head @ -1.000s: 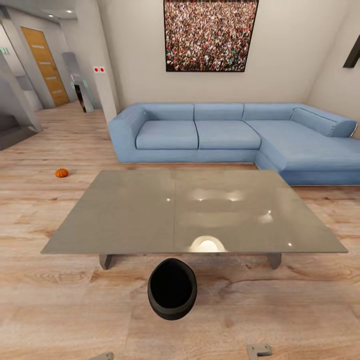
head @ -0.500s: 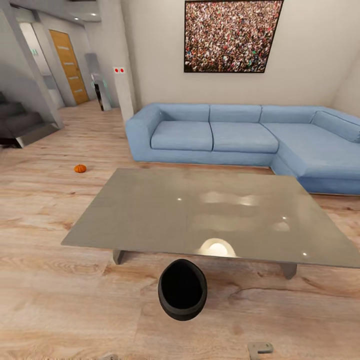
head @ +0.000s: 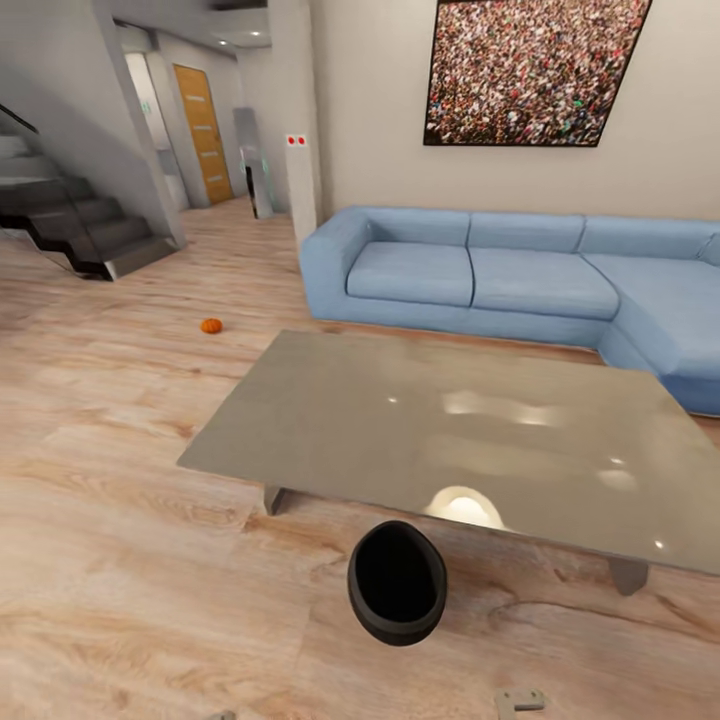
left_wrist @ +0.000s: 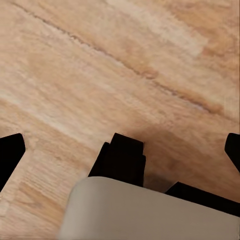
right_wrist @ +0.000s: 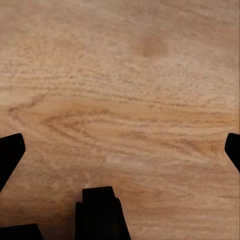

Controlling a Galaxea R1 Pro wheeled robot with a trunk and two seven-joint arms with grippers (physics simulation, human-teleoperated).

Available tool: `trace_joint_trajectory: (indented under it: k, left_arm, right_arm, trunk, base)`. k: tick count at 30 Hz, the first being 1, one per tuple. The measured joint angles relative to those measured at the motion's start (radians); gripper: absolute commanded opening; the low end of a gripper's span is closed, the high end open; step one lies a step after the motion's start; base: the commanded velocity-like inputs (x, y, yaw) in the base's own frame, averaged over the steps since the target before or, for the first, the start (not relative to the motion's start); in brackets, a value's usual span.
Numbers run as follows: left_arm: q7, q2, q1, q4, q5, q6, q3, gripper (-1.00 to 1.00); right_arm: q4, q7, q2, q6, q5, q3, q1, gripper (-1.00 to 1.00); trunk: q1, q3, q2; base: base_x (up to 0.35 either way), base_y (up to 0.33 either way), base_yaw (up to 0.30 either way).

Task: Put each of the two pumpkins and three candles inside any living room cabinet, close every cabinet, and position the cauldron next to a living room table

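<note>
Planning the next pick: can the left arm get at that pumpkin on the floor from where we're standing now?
Probably not. The pumpkin lies far off on the wood floor, beyond the table's far left corner, near the stairs. The left gripper points at bare floor; drive closer first.

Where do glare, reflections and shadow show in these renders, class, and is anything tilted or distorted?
Head view: bright ceiling-light reflections glare on the glossy grey low table, the black round-bellied cauldron has a featureless dark mouth, and the framed crowd picture looks skewed. Left wrist view: soft dark shadow on the wooden floor. Right wrist view: evenly lit floor, slightly soft grain.
</note>
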Motion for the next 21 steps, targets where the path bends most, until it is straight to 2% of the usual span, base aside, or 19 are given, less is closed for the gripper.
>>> trace_joint_trajectory:
  k: [10, 21]
  left_arm:
    - [0.007, 0.009, 0.001, 0.001, -0.003, 0.003, 0.000, 1.00]
    - [0.007, 0.007, 0.001, 0.001, -0.002, 0.003, 0.000, 1.00]
  right_arm:
    - [-0.001, -0.003, 0.004, -0.012, -0.002, 0.000, 0.013, 1.00]
    - [-0.003, -0.002, 0.006, -0.040, -0.002, 0.000, 0.042, 1.00]
  trunk:
    - [0.000, 0.000, 0.000]
    - [0.000, 0.000, 0.000]
  base:
    - [0.000, 0.000, 0.290]
    - [0.000, 0.000, 0.291]
